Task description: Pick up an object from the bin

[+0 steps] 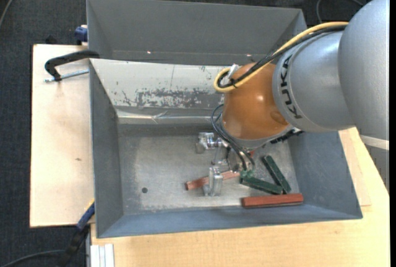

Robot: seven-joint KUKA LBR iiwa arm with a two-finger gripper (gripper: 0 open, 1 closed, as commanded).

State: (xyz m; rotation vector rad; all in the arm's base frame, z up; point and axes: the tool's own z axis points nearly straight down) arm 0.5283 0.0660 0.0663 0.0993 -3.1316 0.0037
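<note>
Camera view: grey metal bin (pixel 142 161), floor mostly bare. Arm (pixel 337 77) enters from the right, with an orange cover (pixel 247 108) at the wrist. Pincer (pixel 215 184) is low over the bin floor, near the front wall. A thin reddish-brown stick (pixel 195 185) lies flat on the floor, crossing under the pincer's tip and showing on both sides of it. Cannot tell whether the pincer is spread or pinching it. Right of the pincer, close by: two dark green bars (pixel 275 175), crossed. Right and towards the front: a longer red-brown bar (pixel 272 201), against the front wall.
</note>
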